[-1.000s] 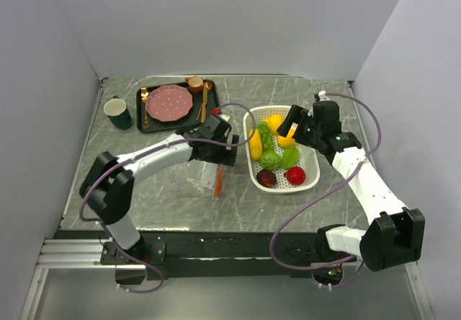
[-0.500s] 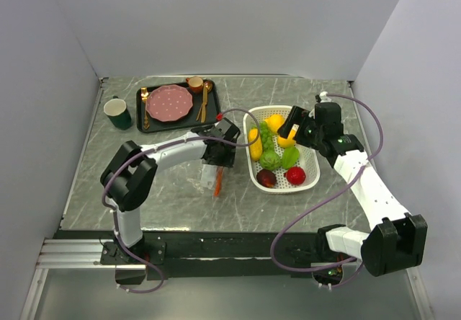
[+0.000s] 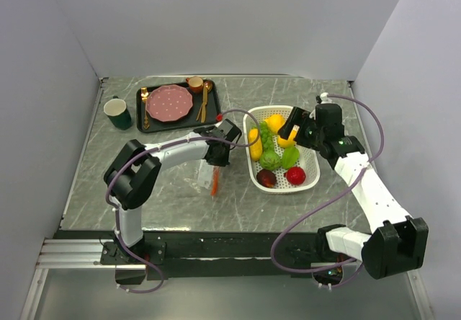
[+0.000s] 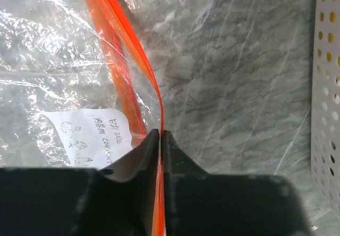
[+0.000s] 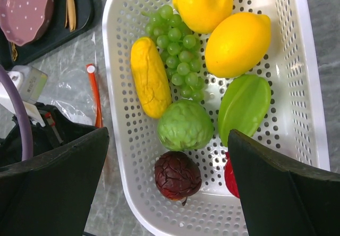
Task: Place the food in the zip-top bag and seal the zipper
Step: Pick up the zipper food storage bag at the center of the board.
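**At the bag's mouth, with nothing packed yet**

Over on the far left of the table point(image 3: 144, 190) sit a green cup point(image 3: 117, 113) and a dark tray point(image 3: 209, 93) carrying a pink plate point(image 3: 170, 103), well apart from the work.

Moving right, the zip-top bag point(image 4: 48, 60) lies flat and crinkled on the marble, a white label point(image 4: 85, 132) showing through it. The left gripper point(image 4: 160, 140) has its jaws pressed together on one lip of the zipper point(image 4: 119, 50), pinching the orange strip so that it lifts away from the other lip. To my eye this is the opening step: the mouth is being pulled apart to make room.

Just beside the bag stands the white basket point(image 5: 114, 87), and all the food point(image 5: 185, 125) I can count is in it: the corn point(image 5: 150, 84), green grapes point(image 5: 178, 60), two lemons point(image 5: 238, 43), a green star-shaped piece point(image 5: 244, 106), a dark purple fruit point(image 5: 177, 175) and a red one point(image 5: 230, 177) half hidden. None is in the bag.

Farthest right, the right gripper point(image 3: 292, 128) hangs over the basket with its fingers spread wide and nothing between them.

Next, I'd say, the right arm needs to drop onto one piece and close on it, probably the corn or a lemon. The left must hold the lip up firmly enough that the floppy mouth gapes toward the basket.
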